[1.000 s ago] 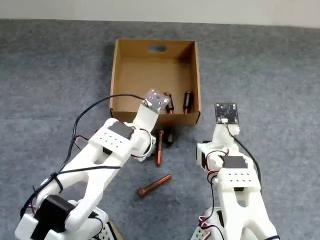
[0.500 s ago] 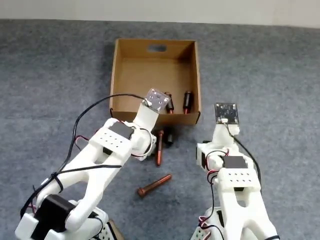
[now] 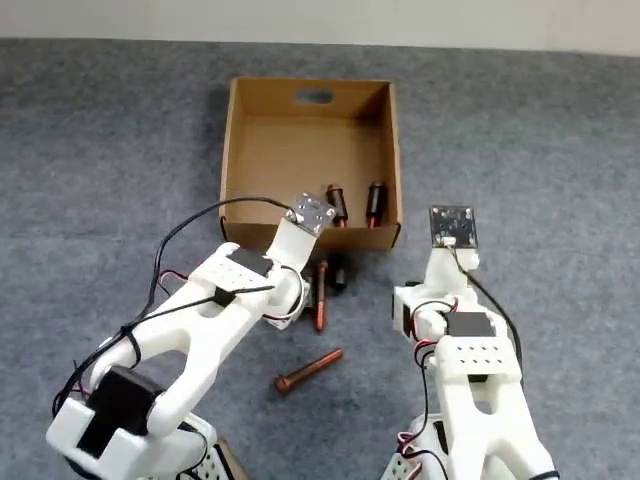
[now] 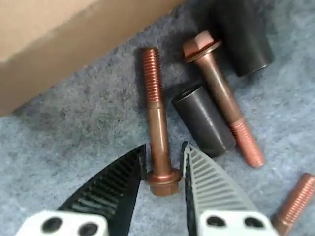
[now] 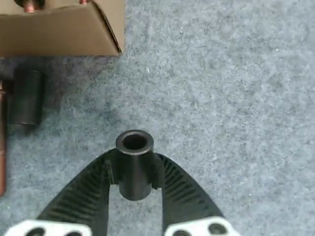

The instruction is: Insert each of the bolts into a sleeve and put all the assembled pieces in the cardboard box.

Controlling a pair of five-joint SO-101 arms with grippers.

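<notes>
A brown cardboard box [image 3: 232,150], open on top with a hand slot in its far wall, sits on a grey carpeted worktop [image 3: 540,120]. Two assembled pieces [image 3: 375,203], copper bolts in black sleeves, lie inside against the near wall, towards its right corner.

Just outside that wall the loose parts lie close together. A copper bolt [image 4: 158,123] with a flanged hex head lies flat, its threaded tip pointing at the box. The left claw [image 4: 164,150] is narrowly parted, with one black finger and one pale finger on either side of the bolt's head end. Just beside the bolt lies a short black sleeve [image 4: 203,120], a plain tube. On the sleeve's other side a second bolt [image 4: 221,98] lies touching it, head towards the box. A far sleeve [image 4: 243,39] lies just beside that head. A third bolt [image 3: 310,370] lies alone, nearer the arms' bases.

The right claw [image 5: 134,172] is closed on a held sleeve [image 5: 134,164], gripped by its sides with its open bore towards the wrist camera. It hangs above bare worktop, apart from the box's near right corner. Open grey worktop spreads to the right of the box and both arms.
</notes>
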